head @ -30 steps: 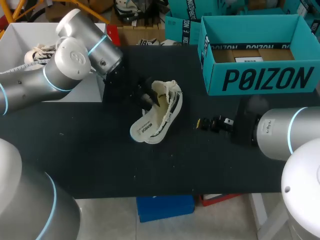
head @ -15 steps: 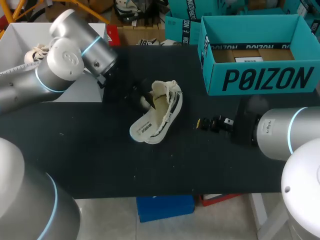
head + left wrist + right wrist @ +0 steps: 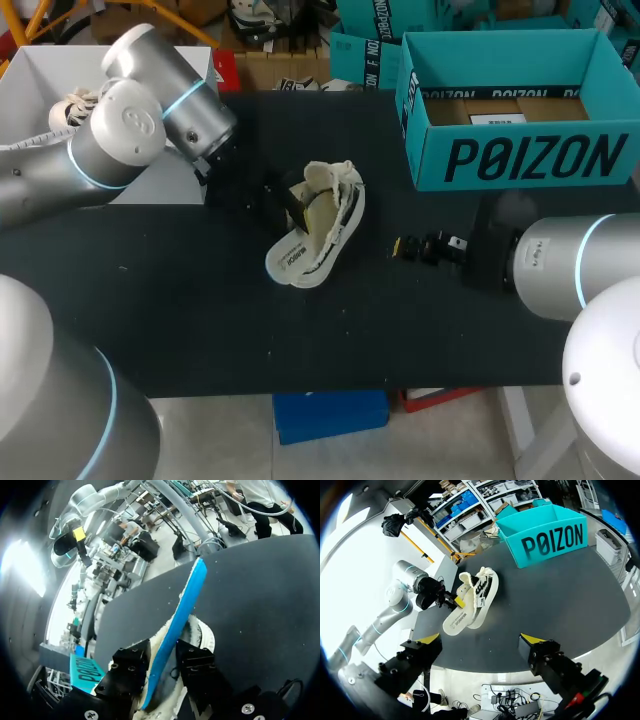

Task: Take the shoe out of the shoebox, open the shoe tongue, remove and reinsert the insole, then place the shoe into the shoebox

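the open teal shoebox (image 3: 520, 160) is sitting at the far right of the table (image 3: 200, 320), holding flat brown cardboard pieces (image 3: 500, 108) with a white slip among them. a white box (image 3: 30, 75) is standing at the far left edge - a second pale, laced shoe (image 3: 78, 103) is lying inside it.

the cream shoe (image 3: 325, 235) is standing upright on its sole out on the table, near the middle, well apart from the shoebox, with its heel end pointing toward the near edge. the left claw (image 3: 162, 654) is sitting at the shoe's opening and closing around the insole (image 3: 175, 625) - its blue side is showing edge-on between the two black fingers, one finger at each face, and the strip is rising out of the shoe ahead of the claw.

the right claw (image 3: 480, 639) is hovering well above the table to the right of the shoe, fingers spread wide, gripping nothing.

against half a second ago, the left arm is sitting slightly further right, and the insole's free end is lying a touch further right. the right arm and both boxes are showing no shift.
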`<state>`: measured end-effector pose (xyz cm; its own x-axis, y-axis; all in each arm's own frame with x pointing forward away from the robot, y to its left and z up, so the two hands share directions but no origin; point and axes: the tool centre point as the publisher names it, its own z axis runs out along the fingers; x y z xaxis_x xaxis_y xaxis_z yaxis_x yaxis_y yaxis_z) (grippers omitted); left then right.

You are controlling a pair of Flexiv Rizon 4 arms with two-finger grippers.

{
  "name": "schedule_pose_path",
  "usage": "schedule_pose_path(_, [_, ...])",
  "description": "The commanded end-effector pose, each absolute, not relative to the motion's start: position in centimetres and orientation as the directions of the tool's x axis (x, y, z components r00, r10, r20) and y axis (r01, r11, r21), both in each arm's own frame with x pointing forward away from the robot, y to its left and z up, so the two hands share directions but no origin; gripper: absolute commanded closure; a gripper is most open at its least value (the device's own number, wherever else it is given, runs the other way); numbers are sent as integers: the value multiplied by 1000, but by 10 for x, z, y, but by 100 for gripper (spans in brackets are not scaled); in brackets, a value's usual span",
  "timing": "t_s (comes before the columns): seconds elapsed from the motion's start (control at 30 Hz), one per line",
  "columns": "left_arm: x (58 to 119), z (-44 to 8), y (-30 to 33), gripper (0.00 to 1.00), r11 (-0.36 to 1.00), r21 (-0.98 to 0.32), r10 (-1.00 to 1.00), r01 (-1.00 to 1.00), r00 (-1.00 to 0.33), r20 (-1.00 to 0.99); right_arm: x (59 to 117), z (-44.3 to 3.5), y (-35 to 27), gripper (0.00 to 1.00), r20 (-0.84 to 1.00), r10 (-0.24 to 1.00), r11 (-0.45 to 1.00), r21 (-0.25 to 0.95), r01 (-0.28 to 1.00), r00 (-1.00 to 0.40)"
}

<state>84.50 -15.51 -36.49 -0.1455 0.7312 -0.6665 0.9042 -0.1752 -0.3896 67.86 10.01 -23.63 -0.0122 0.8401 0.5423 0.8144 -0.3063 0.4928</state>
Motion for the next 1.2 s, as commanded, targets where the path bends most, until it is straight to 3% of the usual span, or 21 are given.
schedule_pose_path(0.03, [843,-365,-153,77,-175,-390,734,904,-144,-664,677,-240,104,0,544,839,-316,499,807,-9])
schedule_pose_path(0.13, [844,-366,-151,99,-171,-395,735,903,-150,-662,677,-240,104,0,544,839,-316,499,807,-9])
schedule_pose_path(0.17, [844,-366,-151,100,-169,-399,733,901,-156,-662,677,-240,104,0,544,839,-316,499,807,-9])
schedule_pose_path(1.2, [881,-376,-165,100,-110,-300,717,948,-133,-684,677,-240,104,0,544,839,-316,499,807,-9])
